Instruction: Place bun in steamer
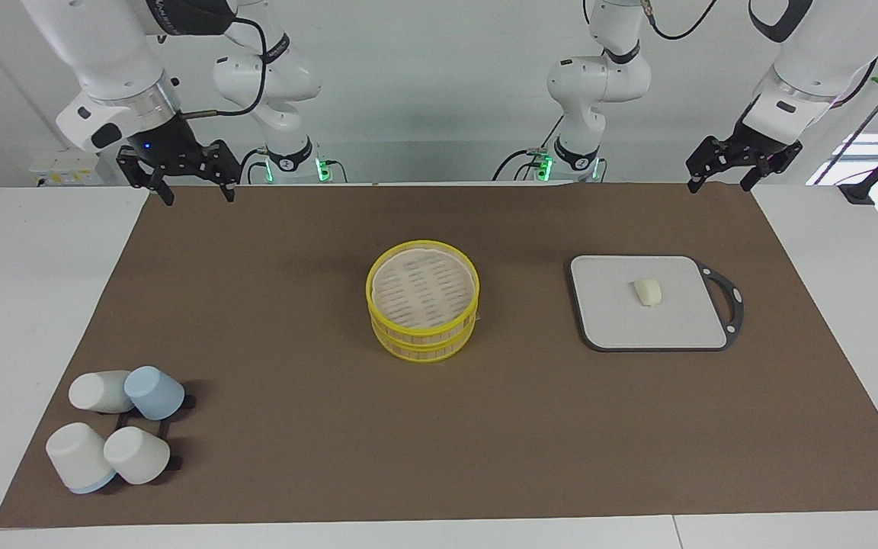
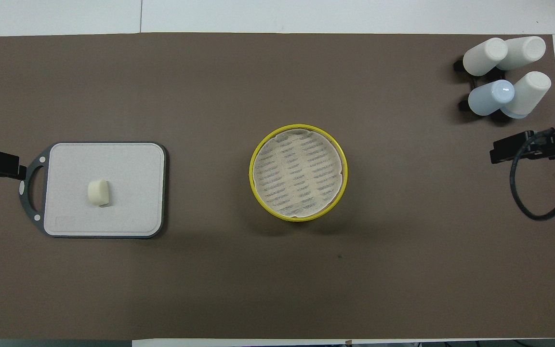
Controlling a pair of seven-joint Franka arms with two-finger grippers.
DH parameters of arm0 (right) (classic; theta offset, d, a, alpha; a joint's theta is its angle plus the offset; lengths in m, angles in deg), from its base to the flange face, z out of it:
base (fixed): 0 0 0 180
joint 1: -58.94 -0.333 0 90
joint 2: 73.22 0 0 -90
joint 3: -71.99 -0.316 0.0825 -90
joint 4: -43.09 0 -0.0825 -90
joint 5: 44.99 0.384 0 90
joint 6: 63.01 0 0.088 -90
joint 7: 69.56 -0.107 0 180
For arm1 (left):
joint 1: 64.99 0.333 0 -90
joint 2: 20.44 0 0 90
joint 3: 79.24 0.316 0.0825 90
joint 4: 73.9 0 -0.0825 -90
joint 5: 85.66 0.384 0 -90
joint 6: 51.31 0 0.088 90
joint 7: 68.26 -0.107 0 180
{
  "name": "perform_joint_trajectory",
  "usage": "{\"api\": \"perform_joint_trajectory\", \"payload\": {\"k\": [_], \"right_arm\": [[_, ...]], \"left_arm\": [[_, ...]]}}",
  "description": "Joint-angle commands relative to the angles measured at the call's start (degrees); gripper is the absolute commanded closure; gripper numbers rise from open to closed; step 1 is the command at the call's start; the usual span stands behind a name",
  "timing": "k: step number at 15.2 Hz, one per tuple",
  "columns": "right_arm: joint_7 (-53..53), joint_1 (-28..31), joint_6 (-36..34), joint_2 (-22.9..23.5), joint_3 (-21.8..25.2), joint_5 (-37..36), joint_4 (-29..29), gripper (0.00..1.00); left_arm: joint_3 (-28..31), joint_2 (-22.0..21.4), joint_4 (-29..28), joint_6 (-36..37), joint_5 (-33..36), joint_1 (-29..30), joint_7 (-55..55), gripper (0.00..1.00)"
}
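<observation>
The bun (image 1: 648, 291) is a small cream lump lying on the grey board (image 1: 614, 324) toward the left arm's end of the table; it also shows in the overhead view (image 2: 98, 192). The steamer (image 1: 424, 341), yellow-rimmed, stands at the middle of the mat with its pale woven lid (image 1: 422, 288) on top; in the overhead view the steamer's (image 2: 250, 172) lid (image 2: 298, 172) covers the inside. My left gripper (image 1: 717, 185) hangs open and empty above the mat's left end, by the board's handle. My right gripper (image 1: 198, 197) hangs open and empty above the mat's right end, about midway between front and back.
Several cups (image 1: 115, 431), white and one blue, lie on a black rack at the right arm's end, farthest from the robots; they also show in the overhead view (image 2: 504, 72). The board (image 2: 128, 164) has a dark handle. A brown mat (image 1: 294, 427) covers the table.
</observation>
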Motion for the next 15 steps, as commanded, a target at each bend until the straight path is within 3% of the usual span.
{"api": "perform_joint_trajectory", "payload": {"k": [1,4,8,11,15], "right_arm": [[-8.4,-8.0,2.3,3.5,-0.7,2.8,3.0,0.0],[-20.4,-17.9,-0.6,14.0,-0.6,2.4,13.8,0.0],[-31.5,-29.1,4.4,27.6,0.1,2.3,24.6,0.0],[-34.2,-34.4,11.9,31.8,-0.3,-2.9,23.5,0.0],[-34.5,-36.4,16.3,30.2,-0.4,-3.8,16.3,0.0]], "left_arm": [[0.0,-0.8,-0.7,-1.1,-0.5,0.1,0.2,0.0],[0.0,-2.2,-3.8,-3.6,-0.5,0.1,0.1,0.0],[0.0,-6.4,-19.3,-16.0,-0.5,0.6,-0.2,0.0],[0.1,-5.3,-29.1,-27.0,-0.5,0.7,-3.8,0.0],[0.1,1.6,-34.9,-39.1,-0.5,1.3,-4.4,0.0]]}}
